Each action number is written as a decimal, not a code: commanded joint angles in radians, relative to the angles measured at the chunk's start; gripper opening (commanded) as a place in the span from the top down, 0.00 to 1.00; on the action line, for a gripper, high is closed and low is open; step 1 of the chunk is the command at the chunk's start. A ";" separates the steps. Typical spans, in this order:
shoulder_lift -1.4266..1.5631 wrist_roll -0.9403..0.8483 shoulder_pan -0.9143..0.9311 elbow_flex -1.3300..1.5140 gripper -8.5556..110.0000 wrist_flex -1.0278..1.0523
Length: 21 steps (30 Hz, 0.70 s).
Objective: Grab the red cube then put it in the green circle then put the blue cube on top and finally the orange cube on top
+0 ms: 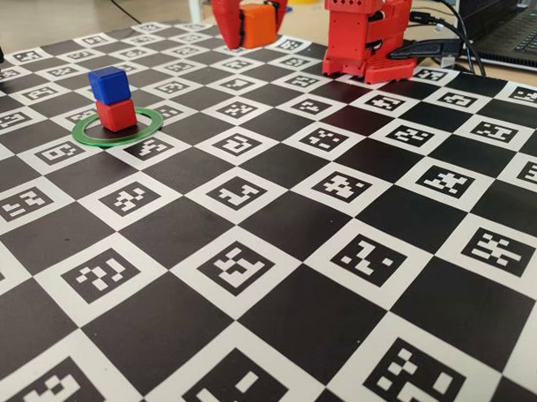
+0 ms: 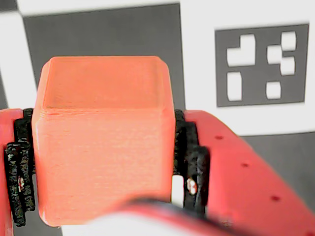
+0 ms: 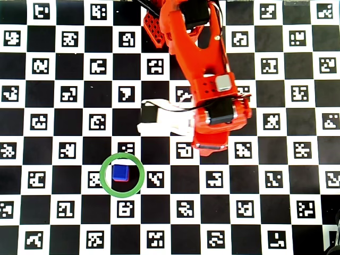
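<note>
In the fixed view, at the left, the green circle (image 1: 117, 128) lies flat on the checkered board (image 1: 280, 280), a thin hollow ring. Inside it stands the red cube (image 1: 116, 114), matte and small, and the blue cube (image 1: 108, 85) sits on top of it, deep blue and about the same size, turned slightly against the red one. In the overhead view only the blue cube (image 3: 121, 172) is seen inside the ring (image 3: 104, 183), close to its centre.

More to the right, the gripper (image 1: 257, 25) is closed on the orange cube (image 1: 259, 25) and holds it above the board. In the wrist view the orange cube (image 2: 103, 137) is bright, with rounded edges and fine layer lines, and black pads (image 2: 189, 157) press on both its sides.
</note>
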 commanded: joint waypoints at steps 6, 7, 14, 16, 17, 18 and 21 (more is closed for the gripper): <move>0.095 -0.255 0.166 -0.144 0.87 0.017; 0.081 -0.262 0.181 -0.167 0.87 0.023; -0.014 -0.388 0.259 -0.313 0.87 0.051; -0.055 -0.403 0.279 -0.356 0.87 0.055; -0.083 -0.403 0.287 -0.385 0.87 0.061; -0.109 -0.407 0.296 -0.414 0.87 0.071; -0.186 -0.419 0.316 -0.494 0.87 0.084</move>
